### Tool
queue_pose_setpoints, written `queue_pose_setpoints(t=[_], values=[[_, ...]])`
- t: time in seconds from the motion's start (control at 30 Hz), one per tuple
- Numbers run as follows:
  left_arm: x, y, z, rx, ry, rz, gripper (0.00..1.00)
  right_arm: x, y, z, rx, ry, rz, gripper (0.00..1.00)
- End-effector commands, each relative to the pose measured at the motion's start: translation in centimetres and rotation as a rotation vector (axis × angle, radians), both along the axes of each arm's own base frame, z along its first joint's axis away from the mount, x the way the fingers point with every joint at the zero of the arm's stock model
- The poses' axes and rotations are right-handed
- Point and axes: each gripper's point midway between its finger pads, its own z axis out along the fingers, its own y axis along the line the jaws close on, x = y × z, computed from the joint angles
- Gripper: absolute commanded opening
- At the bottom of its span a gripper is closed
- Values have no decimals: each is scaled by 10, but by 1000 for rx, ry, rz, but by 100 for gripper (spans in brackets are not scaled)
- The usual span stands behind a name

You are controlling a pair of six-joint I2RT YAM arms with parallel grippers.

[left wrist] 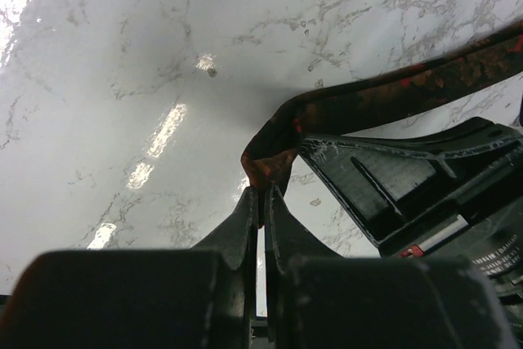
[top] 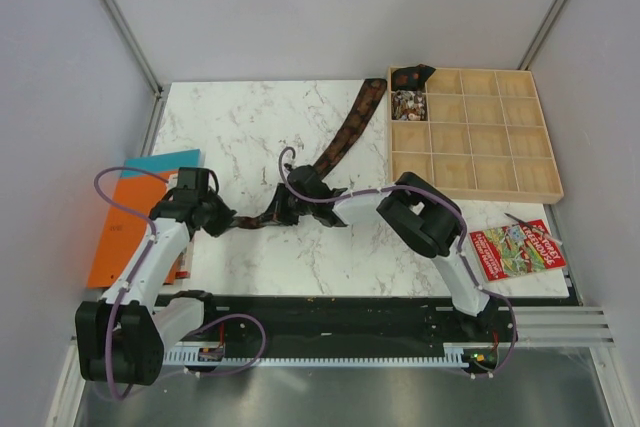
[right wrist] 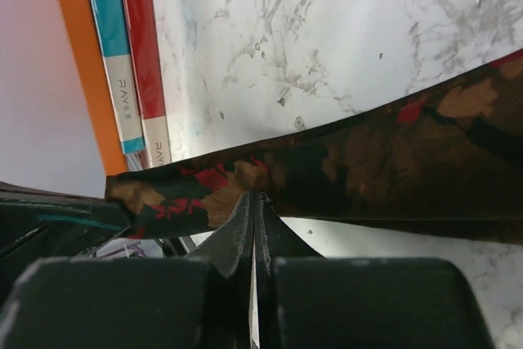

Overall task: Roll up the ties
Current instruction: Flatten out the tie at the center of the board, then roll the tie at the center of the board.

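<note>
Nearest the arm bases, the left gripper [left wrist: 261, 195] was pinched shut on the folded narrow end of the dark brown tie [top: 345, 137], probably to anchor the tip so a roll could start there. Just beside it, the right gripper [right wrist: 255, 200] was clamped tight on the tie's edge, apparently to keep the band taut. Beyond them, the tie ran diagonally across the marble table [top: 240, 117], unrolled, its far end near a corner of the wooden tray [top: 540, 147]. Rolling looked barely begun.

Tie [right wrist: 392, 161]: soft matt cloth. Table [left wrist: 122, 79]: glossy, smooth, marble-look. Tray [top: 480, 194]: pale wood.
</note>
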Motion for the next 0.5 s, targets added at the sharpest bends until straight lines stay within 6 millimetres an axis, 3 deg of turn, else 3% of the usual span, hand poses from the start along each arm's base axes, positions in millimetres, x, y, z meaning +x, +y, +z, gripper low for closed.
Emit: queue_pose_setpoints(t=[0.0,0.2,0.47], values=[[17,-3,17,-4,-69,0,2,5,19,7,41,-16,9,0],[20,-7,24,-16,-82,-18,2,-1,32,-3,32,-9,33,0],[26,-10,23,-15,-72,-39,2,-8,33,-9,22,-4,56,0]])
